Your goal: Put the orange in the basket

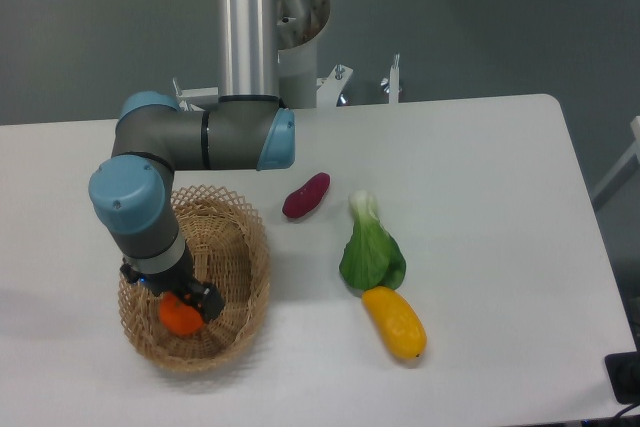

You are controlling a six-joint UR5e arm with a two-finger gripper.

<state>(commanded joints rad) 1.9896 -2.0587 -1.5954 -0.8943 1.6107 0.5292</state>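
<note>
The claw (182,309) was low inside the basket (243,247), at 7 o'clock on the desk (480,197), and it had let go of the orange (180,316). The carrying seemed done — what was left, I judged, was to lift away.

Basket (245,277): we see it at the table's (500,197) left; orange (180,317) inside it
Right of basket: 3 other foods

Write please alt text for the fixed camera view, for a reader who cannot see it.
A robot arm's tool has let go of the orange low inside the basket at the table's left. To the right lie a purple sweet potato, a leafy green and a yellow fruit.
</note>
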